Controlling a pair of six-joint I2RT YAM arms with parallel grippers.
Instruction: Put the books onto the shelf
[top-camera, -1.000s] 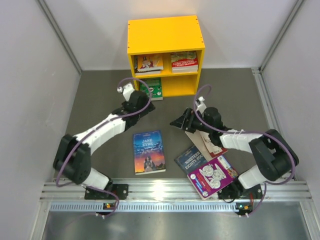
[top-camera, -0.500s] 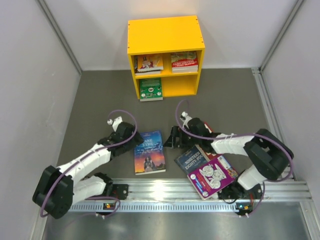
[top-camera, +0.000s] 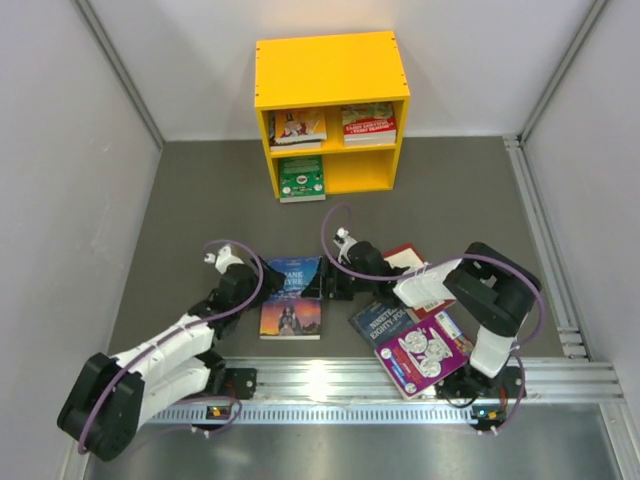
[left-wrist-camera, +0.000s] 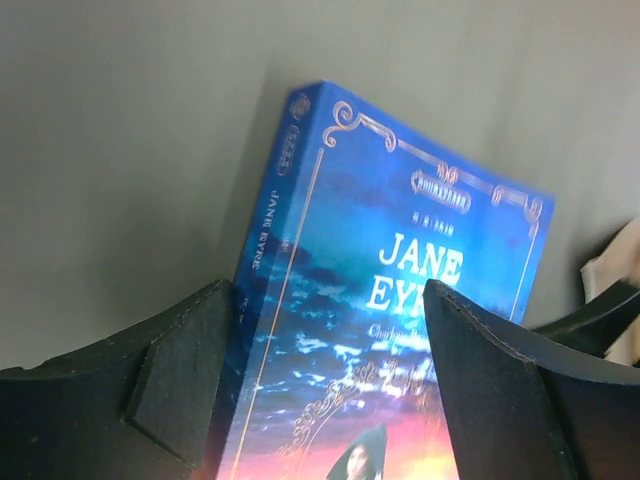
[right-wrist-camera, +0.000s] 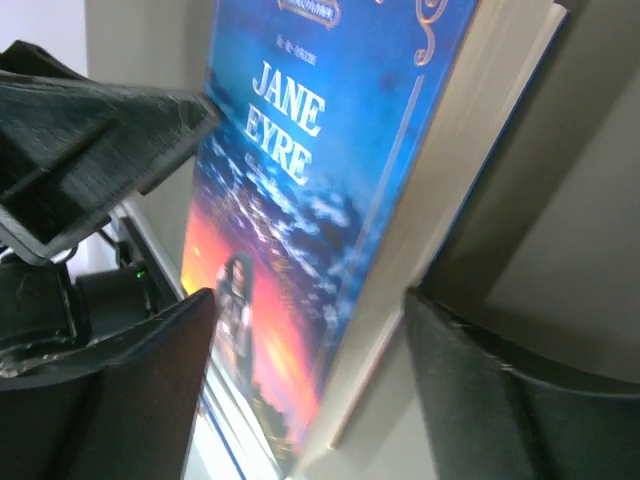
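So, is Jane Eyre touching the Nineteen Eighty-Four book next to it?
Apart. The top view shows a strip of bare grey mat between Jane Eyre and Nineteen Eighty-Four, all along their facing edges.

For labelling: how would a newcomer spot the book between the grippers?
Start at the yellow shelf and look in front of it. Between the left gripper and right gripper is the Jane Eyre book, the only blue cover fading to orange.

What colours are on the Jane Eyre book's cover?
The Jane Eyre book is deep blue fading to orange-red, with a gold border; clearest in the left wrist view.
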